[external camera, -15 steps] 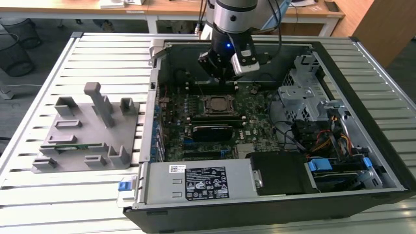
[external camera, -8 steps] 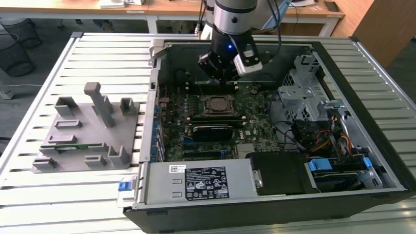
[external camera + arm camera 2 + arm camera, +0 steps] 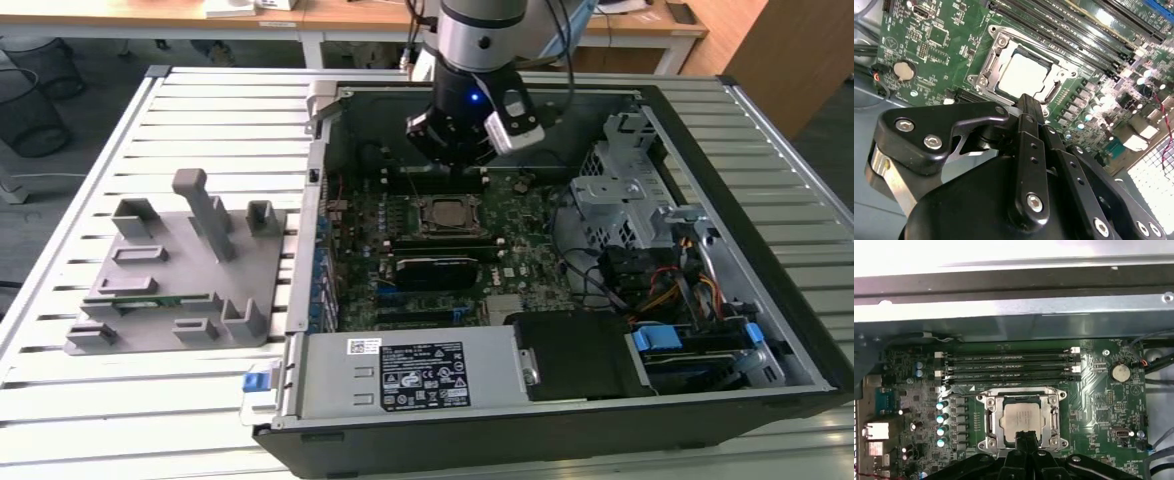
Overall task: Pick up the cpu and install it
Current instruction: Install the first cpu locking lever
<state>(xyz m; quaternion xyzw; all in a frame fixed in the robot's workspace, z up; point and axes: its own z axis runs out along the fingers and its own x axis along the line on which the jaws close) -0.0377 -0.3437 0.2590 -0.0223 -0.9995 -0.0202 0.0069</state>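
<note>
In the exterior view the arm's hand (image 3: 451,160) hangs inside the open computer case (image 3: 747,330), just above the motherboard socket (image 3: 447,214). In the second wrist view its fingers (image 3: 1026,107) look pressed together and empty, while the cpu (image 3: 1023,75) lies flat in the socket. The first wrist view shows the same; I judge the chip light, stiff and fragile, best held by its edges.

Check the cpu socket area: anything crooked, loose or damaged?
Nothing stands out. The cpu lies flat and square inside the socket frame, and the gripper sits just beside it above the motherboard.
</note>
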